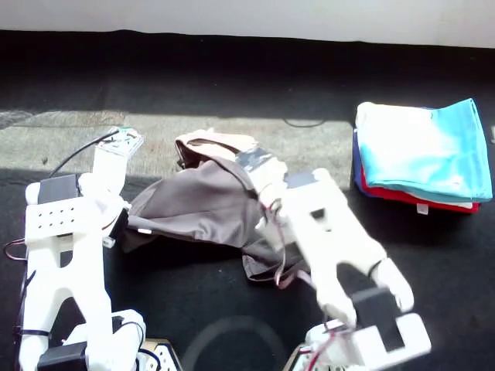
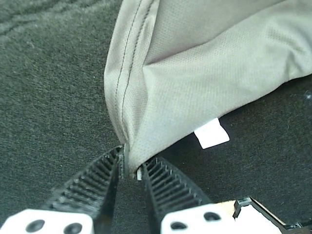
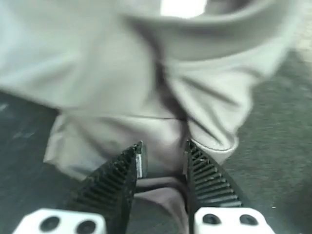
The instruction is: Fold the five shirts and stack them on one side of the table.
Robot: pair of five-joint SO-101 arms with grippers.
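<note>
The left gripper (image 2: pixel 130 168) pinches the grey mesh-knit shirt (image 2: pixel 204 73) by its stitched hem; the right gripper (image 3: pixel 163 161) is part open over blurred, bunched folds.

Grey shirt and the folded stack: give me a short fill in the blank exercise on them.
1. The top shirt of the folded stack is light ___.
2. Near the left gripper, the grey shirt carries a small ___ tag.
3. The right gripper has grey fabric ___ its jaws.
Missing words: blue; white; below.
</note>
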